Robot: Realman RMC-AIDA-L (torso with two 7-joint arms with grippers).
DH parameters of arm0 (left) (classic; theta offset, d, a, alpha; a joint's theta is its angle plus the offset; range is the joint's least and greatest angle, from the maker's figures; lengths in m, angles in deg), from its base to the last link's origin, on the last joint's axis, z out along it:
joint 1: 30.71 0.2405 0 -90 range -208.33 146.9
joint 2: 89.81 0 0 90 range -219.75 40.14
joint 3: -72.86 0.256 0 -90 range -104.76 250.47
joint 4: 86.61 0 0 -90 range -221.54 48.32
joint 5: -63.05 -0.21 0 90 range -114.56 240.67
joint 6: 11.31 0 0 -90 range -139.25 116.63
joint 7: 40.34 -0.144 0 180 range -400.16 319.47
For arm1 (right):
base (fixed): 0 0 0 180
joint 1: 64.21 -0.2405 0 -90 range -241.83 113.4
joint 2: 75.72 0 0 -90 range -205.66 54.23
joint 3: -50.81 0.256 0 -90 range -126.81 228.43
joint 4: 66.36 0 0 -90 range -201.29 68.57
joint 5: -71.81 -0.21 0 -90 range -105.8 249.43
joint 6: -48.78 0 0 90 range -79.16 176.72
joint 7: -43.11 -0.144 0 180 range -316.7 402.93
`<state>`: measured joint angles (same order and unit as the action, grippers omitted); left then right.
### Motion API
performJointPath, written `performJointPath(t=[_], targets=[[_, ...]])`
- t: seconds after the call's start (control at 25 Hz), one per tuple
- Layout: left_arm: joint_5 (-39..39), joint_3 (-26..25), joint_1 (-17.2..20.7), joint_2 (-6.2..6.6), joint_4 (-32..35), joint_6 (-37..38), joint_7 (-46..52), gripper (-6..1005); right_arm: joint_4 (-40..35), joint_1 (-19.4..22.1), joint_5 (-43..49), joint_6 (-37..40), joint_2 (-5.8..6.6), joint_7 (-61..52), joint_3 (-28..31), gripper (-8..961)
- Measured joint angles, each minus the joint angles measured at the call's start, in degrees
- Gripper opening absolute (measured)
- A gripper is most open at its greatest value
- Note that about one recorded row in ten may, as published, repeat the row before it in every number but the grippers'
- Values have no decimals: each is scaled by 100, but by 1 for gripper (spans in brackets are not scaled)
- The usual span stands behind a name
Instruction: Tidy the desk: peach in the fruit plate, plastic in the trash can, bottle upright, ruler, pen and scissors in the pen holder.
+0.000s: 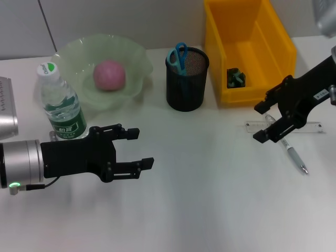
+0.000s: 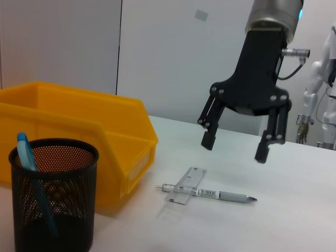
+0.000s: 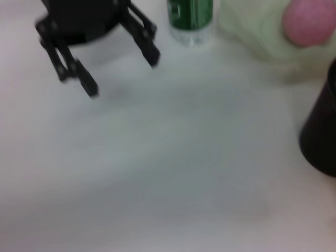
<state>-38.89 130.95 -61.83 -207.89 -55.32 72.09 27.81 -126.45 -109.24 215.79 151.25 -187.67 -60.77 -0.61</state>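
This looks like a robotics lab set up as a mock office desk. A plain white counter (image 1: 199,199) stands against bare grey wall panels (image 2: 63,42). Beyond the yellow bin (image 2: 79,131), past the counter's far edge, a white humanoid robot (image 2: 324,84) stands in the background. A black mesh pen holder (image 1: 187,79) sits just beside the bin, staged rather than lived-in.

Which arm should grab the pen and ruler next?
Right. Its open pincer hovers directly over the pen and ruler, while the left pincer sits empty near the bottle, across the desk.
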Motion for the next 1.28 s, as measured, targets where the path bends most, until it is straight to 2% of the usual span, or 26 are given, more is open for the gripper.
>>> performJointPath(t=[0.16,0.32,0.6,1.04,1.28], targets=[[0,-3,3,-7,-11,-28,26,794,-6,-4,258,-278,-44,20,-279,776],[0,-38,9,-3,-38,-51,26,794,-48,11,567,-597,-165,141,-572,776],[-9,-58,23,-14,-37,-57,23,793,45,-21,890,-963,-242,347,-797,776],[4,-114,51,-20,-14,-59,110,793,736,-152,995,-1690,-250,700,-875,776],[45,-134,60,-30,-34,-61,111,792,1062,-183,1055,-2188,-279,708,-1224,775]])
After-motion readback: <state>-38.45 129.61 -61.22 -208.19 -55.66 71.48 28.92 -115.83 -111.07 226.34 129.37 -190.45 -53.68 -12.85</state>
